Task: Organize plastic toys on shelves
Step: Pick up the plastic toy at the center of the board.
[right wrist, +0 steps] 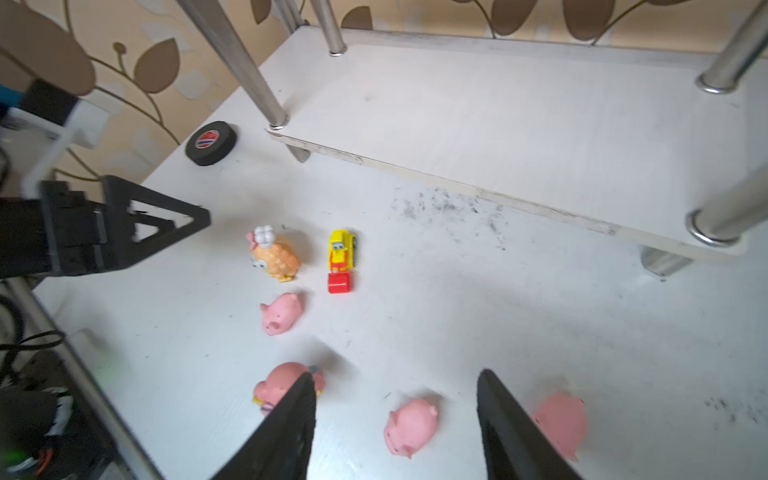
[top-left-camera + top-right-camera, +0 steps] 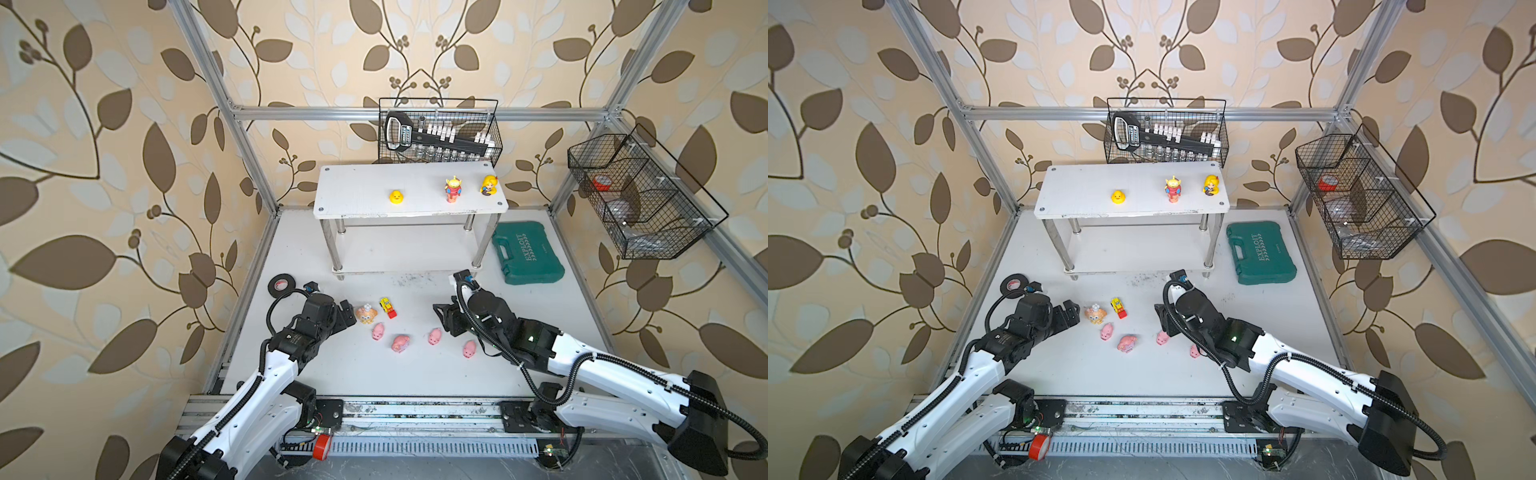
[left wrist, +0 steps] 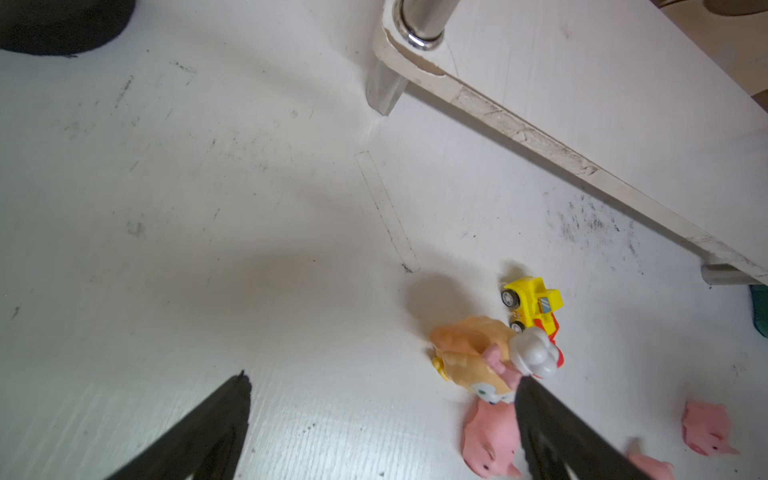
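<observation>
The white two-tier shelves [image 2: 353, 191] stand at the back of the table. On the top board are a yellow duck [image 2: 397, 197], a yellow-headed alien [image 2: 453, 189] and a yellow doll [image 2: 488, 185]. On the table lie an orange animal with a bow [image 2: 365, 313], a yellow-red vehicle [image 2: 387, 307] and several pink piglets, among them one [image 2: 377, 332] near the animal. My left gripper [image 3: 382, 378] is open and holds nothing, with one finger next to the orange animal [image 3: 469, 357]. My right gripper [image 1: 395, 374] is open over a piglet [image 1: 409, 426] that lies free on the table between its fingers.
A black tape roll [image 2: 279, 284] lies left of the left arm. A green tool case [image 2: 528, 253] sits right of the shelves. Black wire baskets hang on the back wall [image 2: 440, 133] and the right frame [image 2: 636, 195]. A red tape roll [image 2: 323, 445] is at the front rail.
</observation>
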Available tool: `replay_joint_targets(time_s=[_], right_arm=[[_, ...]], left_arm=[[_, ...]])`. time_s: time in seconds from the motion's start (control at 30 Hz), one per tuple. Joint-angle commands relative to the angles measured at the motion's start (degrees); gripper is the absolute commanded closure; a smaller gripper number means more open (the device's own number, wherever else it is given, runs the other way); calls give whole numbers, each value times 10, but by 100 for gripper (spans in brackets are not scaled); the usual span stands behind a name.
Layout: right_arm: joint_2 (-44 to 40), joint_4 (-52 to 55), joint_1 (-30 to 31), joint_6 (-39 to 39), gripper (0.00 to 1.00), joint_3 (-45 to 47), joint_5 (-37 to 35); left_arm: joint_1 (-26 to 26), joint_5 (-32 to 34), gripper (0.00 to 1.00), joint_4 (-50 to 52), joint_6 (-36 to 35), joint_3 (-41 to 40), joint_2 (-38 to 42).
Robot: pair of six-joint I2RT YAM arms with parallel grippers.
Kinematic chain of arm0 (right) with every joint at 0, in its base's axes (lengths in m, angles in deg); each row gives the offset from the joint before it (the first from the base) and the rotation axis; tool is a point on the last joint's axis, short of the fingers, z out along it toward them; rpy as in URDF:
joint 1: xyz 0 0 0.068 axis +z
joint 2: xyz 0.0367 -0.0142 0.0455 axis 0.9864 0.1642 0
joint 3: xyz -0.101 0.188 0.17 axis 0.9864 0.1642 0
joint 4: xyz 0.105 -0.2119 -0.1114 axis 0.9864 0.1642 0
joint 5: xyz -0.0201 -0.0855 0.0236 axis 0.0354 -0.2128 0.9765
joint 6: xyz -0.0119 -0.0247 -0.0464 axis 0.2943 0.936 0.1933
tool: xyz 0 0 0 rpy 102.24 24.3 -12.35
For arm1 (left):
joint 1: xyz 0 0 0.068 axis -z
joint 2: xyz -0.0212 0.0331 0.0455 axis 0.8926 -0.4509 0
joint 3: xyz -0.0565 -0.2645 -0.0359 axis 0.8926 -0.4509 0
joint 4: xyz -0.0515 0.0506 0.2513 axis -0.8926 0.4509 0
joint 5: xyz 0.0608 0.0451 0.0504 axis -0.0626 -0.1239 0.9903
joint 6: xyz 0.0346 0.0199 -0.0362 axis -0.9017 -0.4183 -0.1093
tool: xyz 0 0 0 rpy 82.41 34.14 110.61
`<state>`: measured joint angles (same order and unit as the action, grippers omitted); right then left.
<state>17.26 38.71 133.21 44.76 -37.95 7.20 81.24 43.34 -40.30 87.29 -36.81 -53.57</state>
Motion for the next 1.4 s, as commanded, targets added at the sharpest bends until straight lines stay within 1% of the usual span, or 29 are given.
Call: replay_joint_targets(time_s=[0.0,0.2,0.27,0.37,0.57,0.8,1.1,1.27,1.37], right_arm=[[-30,-30,-8,-39,39,54,-101],[-81,-94,-70,-33,37,150,-127],[-92,-107,-90,-32,37,167,-133],[-100,-135,-119,-35,35,191,-114],[-85,-149,-148,-49,26,203,-110],[-90,-156,-164,-48,25,209,-85],[-72,-159,-176,-44,25,203,-64],[-68,-159,-177,-45,25,201,-60],[-67,-159,-179,-44,25,202,-57]], left_arm=[[2,-37,1,52,26,57,-10],[11,-94,1,31,17,60,-20],[16,-113,4,19,14,59,-23],[28,-131,9,1,12,60,-42],[48,-123,11,-8,14,69,-85],[72,-90,11,-22,16,70,-124],[86,-79,10,-50,8,74,-175],[87,-75,12,-62,4,88,-216],[92,-70,15,-75,5,92,-235]])
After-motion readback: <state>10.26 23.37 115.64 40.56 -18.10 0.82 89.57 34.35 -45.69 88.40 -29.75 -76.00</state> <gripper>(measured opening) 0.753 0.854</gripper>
